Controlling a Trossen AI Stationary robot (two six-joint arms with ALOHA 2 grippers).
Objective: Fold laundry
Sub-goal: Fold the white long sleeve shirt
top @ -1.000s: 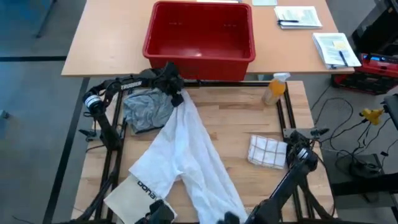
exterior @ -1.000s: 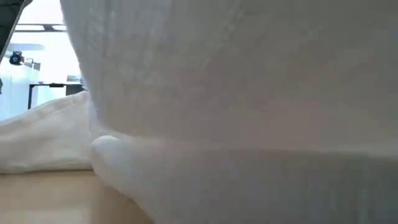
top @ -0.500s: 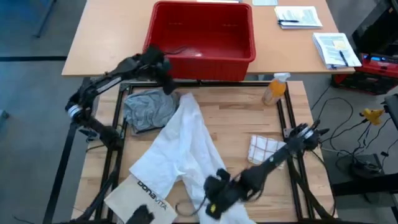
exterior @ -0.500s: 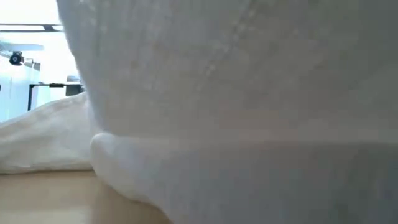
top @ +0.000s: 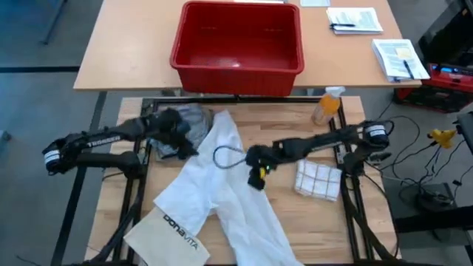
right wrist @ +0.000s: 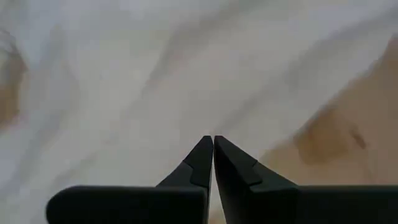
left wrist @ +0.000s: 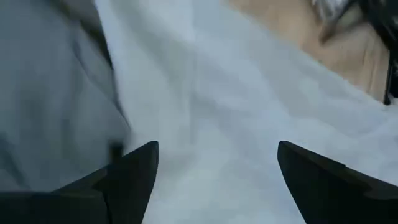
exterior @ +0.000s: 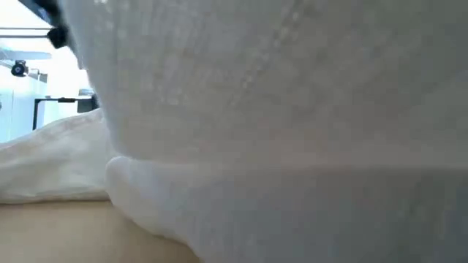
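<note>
- At centre frame of the high view, the white button-front shirt (top: 222,185) lies sprawled diagonally on the wooden counter (top: 288,137), running from just below the red bin (top: 236,37) toward the lower edge; the grey T-shirt (top: 188,122) lies bunched beside its upper end, at upper left of the counter.
- Left gripper (top: 177,133): over the seam where grey T-shirt meets white shirt. Its wrist view shows the fingers (left wrist: 134,171) set wide apart, with grey cloth (left wrist: 50,93) on one side and white cloth (left wrist: 236,112) between them.
- Right gripper (top: 255,159): over the shirt's middle right edge. Its wrist view shows the fingertips (right wrist: 202,158) pressed together with no cloth visibly caught between them.
- Step in hand, as judged: spreading the white shirt flat before folding. To do it well, each gripper should take a single layer near an edge or corner, not mid-panel, and the pair should draw apart evenly so the twisted lower part opens; the left gripper should avoid catching the grey T-shirt as well.
- View comparison: only the high view gives the layout, including the printed white bag (top: 166,229) at lower left, the checked cloth (top: 318,179) at right and the spray bottle (top: 326,105). The low view is filled by white fabric (exterior: 278,109). Finger spacing shows only in the wrist views.
</note>
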